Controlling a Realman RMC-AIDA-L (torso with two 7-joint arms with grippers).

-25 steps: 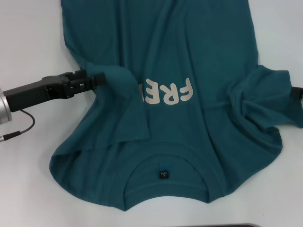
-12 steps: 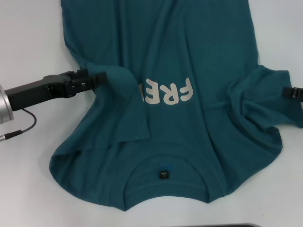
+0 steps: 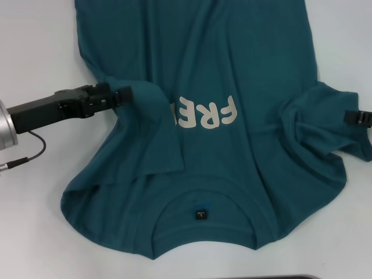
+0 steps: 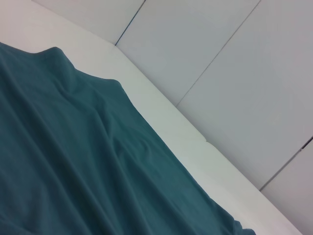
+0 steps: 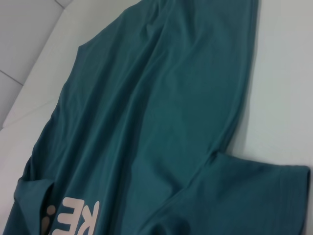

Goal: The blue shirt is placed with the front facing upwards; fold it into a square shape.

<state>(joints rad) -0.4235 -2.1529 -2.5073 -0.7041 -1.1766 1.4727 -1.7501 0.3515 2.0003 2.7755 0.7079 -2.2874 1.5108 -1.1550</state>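
I count 1 blue shirt (image 3: 232, 75), 2 grippers and 1 white table (image 3: 35, 46). The shirt lies front up across the middle of the table, collar at the near edge and hem running off the far side of the head view. Its left sleeve is folded in over the chest, so only "FRE" of the white lettering (image 3: 209, 113) shows, with the next letter half covered. 1 small black label (image 3: 200, 214) sits inside the collar, too small to read.

The left gripper (image 3: 123, 95) reaches in from the left, fingers over that folded sleeve. The right gripper (image 3: 356, 117) is cut off at the right edge, at the bunched right sleeve; I cannot tell whether it grips the cloth. Neither wrist view shows any fingers, only shirt and table.
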